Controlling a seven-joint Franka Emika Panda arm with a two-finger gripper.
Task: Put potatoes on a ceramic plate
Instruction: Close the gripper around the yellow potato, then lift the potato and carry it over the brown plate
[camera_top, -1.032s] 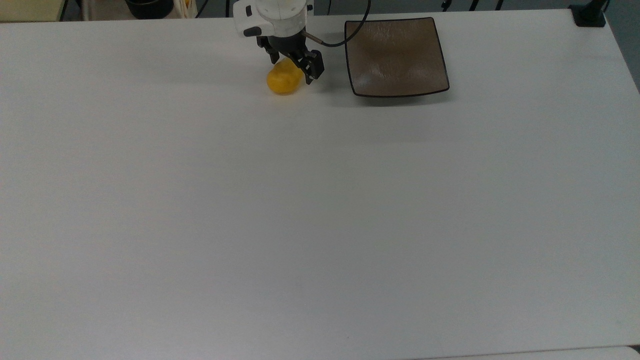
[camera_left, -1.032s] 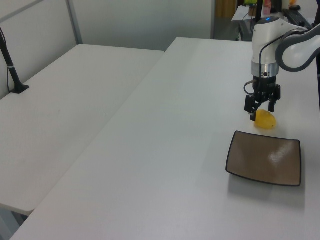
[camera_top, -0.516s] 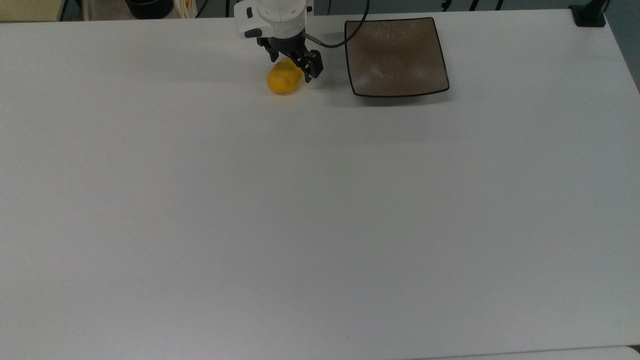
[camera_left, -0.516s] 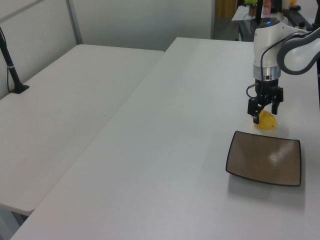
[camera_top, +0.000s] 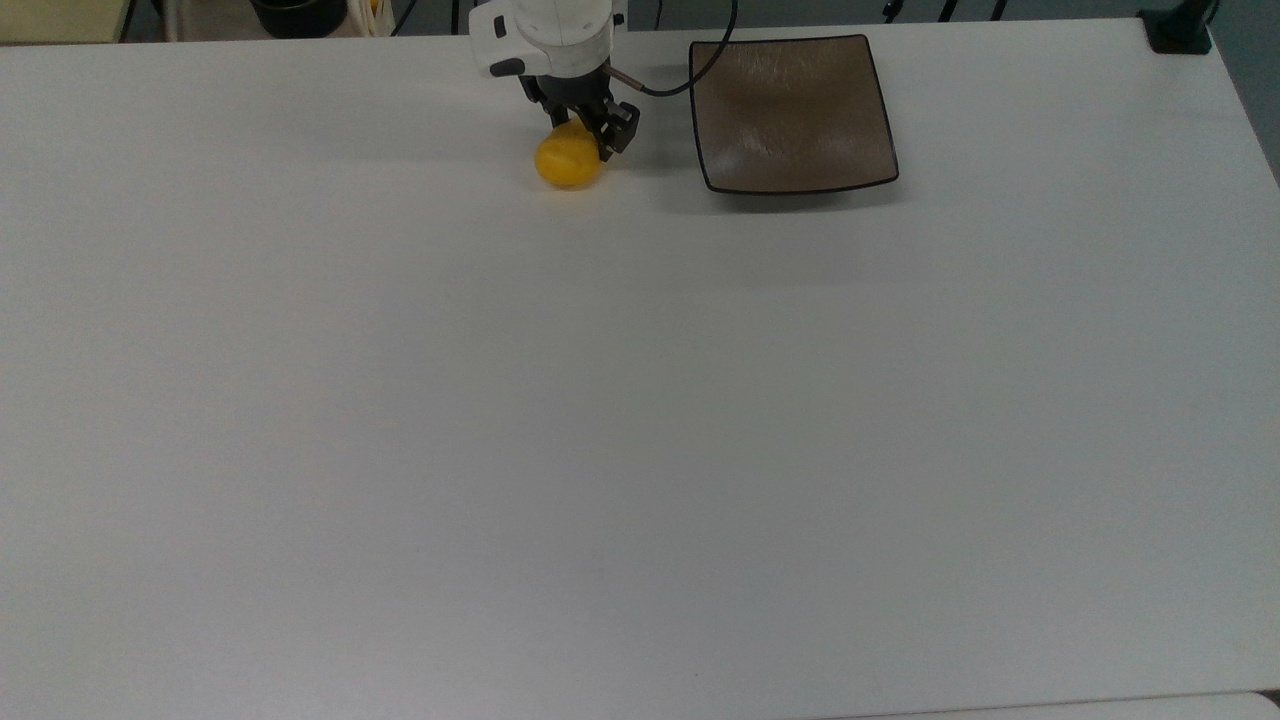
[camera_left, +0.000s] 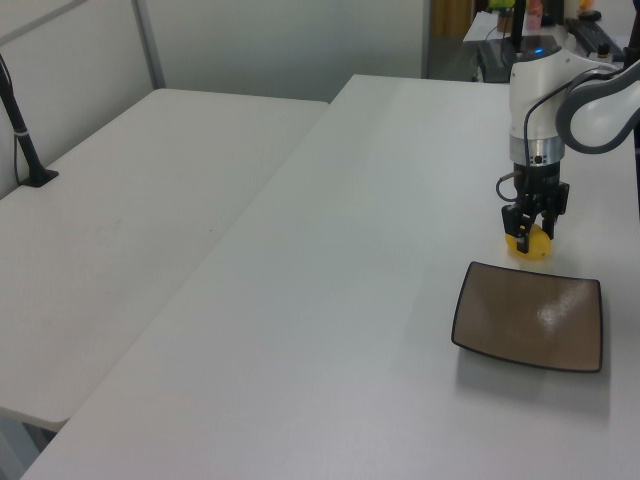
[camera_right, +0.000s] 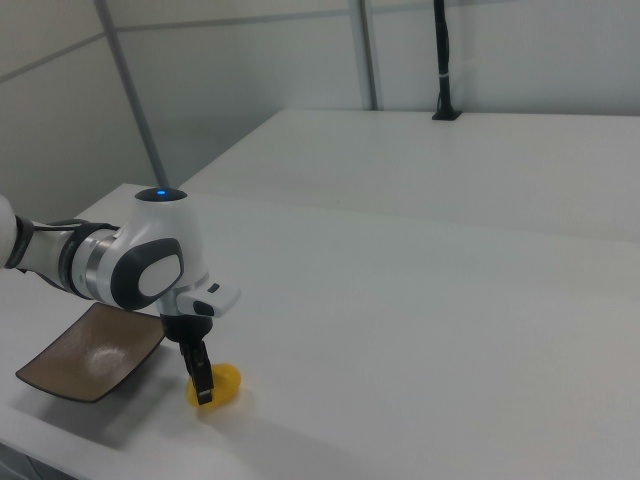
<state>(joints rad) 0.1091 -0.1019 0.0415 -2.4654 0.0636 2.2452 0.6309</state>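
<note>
The potatoes (camera_top: 566, 165) are one small yellow-orange lump lying on the white table, a short way to the top view's left of the ceramic plate (camera_top: 790, 112). My gripper (camera_top: 585, 125) points straight down over the lump, its black fingers pressed against both sides, shut on it. In the left view the potatoes (camera_left: 533, 248) sit just beyond the square brown ceramic plate (camera_left: 530, 315), with the gripper (camera_left: 530, 232) down on them. In the right view the gripper (camera_right: 203, 385) hides part of the potatoes (camera_right: 225, 384); the ceramic plate (camera_right: 90, 350) lies to the right view's left, bare.
A black clamp post (camera_top: 1180, 30) stands at the table's far corner in the top view's right. A second white table (camera_left: 130, 200) adjoins on the left view's left, carrying a black post (camera_left: 25, 140). The arm's cable (camera_top: 690, 75) loops near the plate's edge.
The gripper has sunk lower over the potatoes and its fingers have drawn together from a wide stance onto the lump's sides. Potatoes and plate have stayed where they were.
</note>
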